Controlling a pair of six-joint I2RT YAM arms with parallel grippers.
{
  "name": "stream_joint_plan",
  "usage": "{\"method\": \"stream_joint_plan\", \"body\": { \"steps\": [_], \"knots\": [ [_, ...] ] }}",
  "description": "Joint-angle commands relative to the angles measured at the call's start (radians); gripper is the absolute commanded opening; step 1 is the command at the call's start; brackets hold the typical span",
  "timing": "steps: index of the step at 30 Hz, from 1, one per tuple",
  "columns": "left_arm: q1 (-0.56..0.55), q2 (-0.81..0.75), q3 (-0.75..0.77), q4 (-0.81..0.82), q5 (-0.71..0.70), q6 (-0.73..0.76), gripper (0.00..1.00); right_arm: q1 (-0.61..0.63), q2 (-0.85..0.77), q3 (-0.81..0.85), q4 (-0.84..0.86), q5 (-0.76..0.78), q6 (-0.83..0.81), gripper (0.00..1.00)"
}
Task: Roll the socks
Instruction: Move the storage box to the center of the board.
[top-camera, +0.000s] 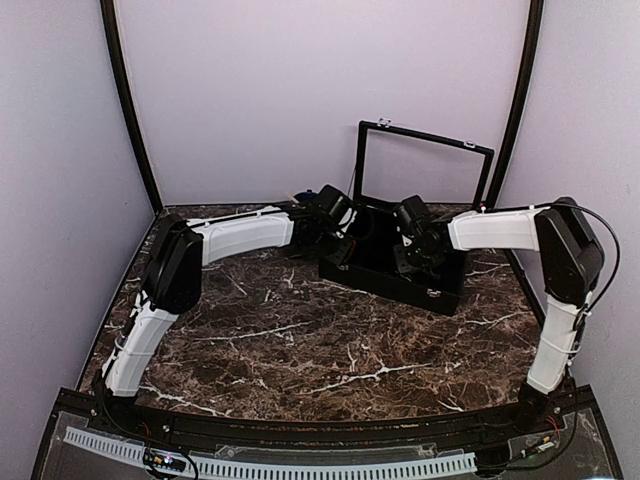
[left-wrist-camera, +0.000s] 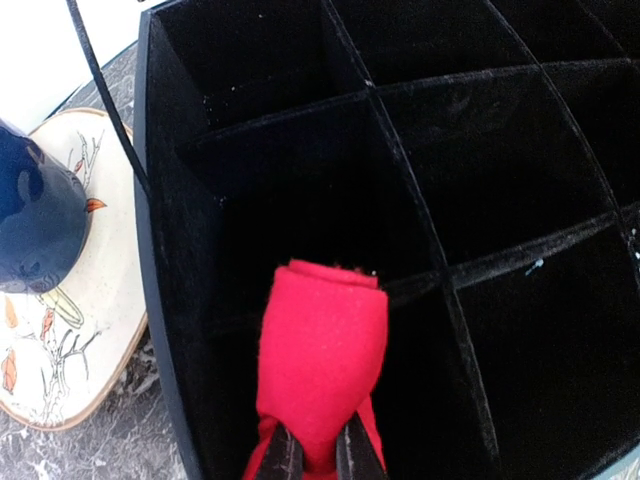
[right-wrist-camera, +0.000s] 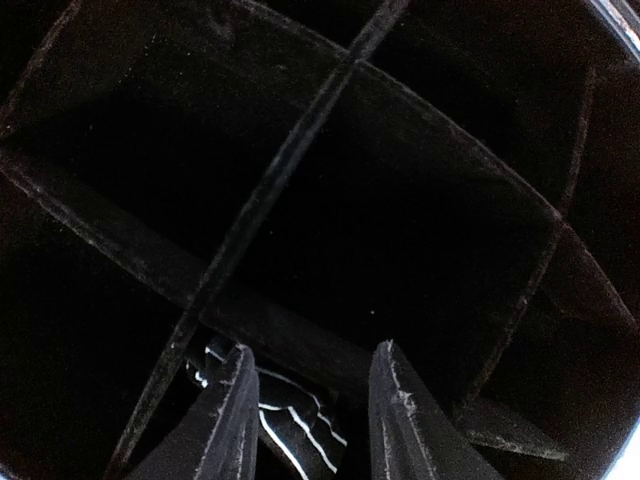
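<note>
The red sock (left-wrist-camera: 322, 355) is a tight roll, pinched at its lower end by my left gripper (left-wrist-camera: 318, 452), which is shut on it. It hangs over a near-left compartment of the black divided box (left-wrist-camera: 420, 210). No snowflakes or face show on it. The black sock with thin white stripes (right-wrist-camera: 295, 420) lies in a compartment below my right gripper (right-wrist-camera: 312, 352), whose fingers are apart and hold nothing. In the top view both grippers, left (top-camera: 335, 235) and right (top-camera: 415, 252), are at the box (top-camera: 440, 290), and both socks are hidden.
The box has thin dividers (right-wrist-camera: 270, 200) forming several compartments, and its lid (top-camera: 425, 165) stands open at the back. A dark blue mug (left-wrist-camera: 35, 215) sits on a patterned plate (left-wrist-camera: 85, 330) just left of the box. The table is dark marble (top-camera: 300, 340).
</note>
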Motion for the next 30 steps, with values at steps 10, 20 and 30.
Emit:
{"method": "stream_joint_plan", "body": {
  "steps": [10, 20, 30],
  "knots": [
    [-0.009, -0.008, 0.029, -0.357, 0.114, 0.050, 0.00, 0.001, 0.052, 0.008, -0.048, -0.204, 0.017, 0.35],
    [-0.007, -0.010, 0.028, -0.409, 0.156, 0.075, 0.00, 0.058, 0.082, 0.010, -0.077, -0.272, 0.024, 0.35],
    [-0.007, -0.027, 0.011, -0.470, 0.136, 0.086, 0.00, 0.119, 0.041, -0.017, -0.109, -0.265, 0.074, 0.35]
  ]
}}
